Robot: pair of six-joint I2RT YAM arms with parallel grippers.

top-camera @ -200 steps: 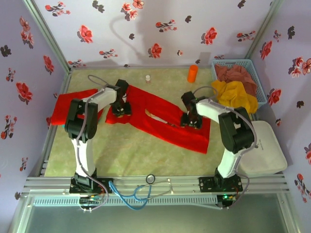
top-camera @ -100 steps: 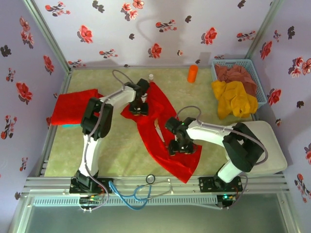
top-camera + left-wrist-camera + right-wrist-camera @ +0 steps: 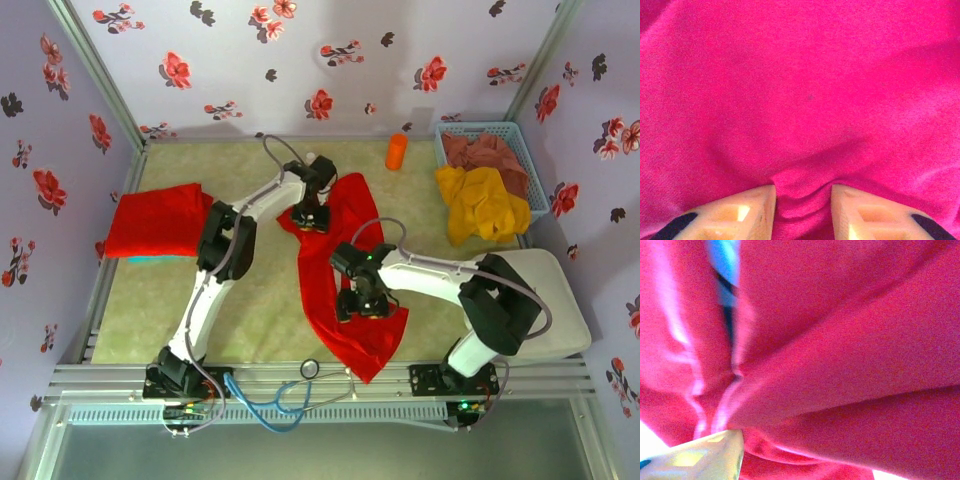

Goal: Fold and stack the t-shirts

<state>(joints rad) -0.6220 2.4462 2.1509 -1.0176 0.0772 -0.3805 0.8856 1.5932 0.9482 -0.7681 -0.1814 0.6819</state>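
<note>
Gripping a red t-shirt lengthwise down the table's middle.
We see the left gripper pinching a cloth ridge at the far end; the right gripper shows us one finger, the other cut off, so its grip is unclear. A second t-shirt lies folded at the left edge.

Table: pale green top. Folded red shirt at 9 o'clock, by the edge. Loose red shirt, rumpled, runs from centre toward 6. Orange cup upright at 1. Blue basket at 2. White board at 4.
</note>
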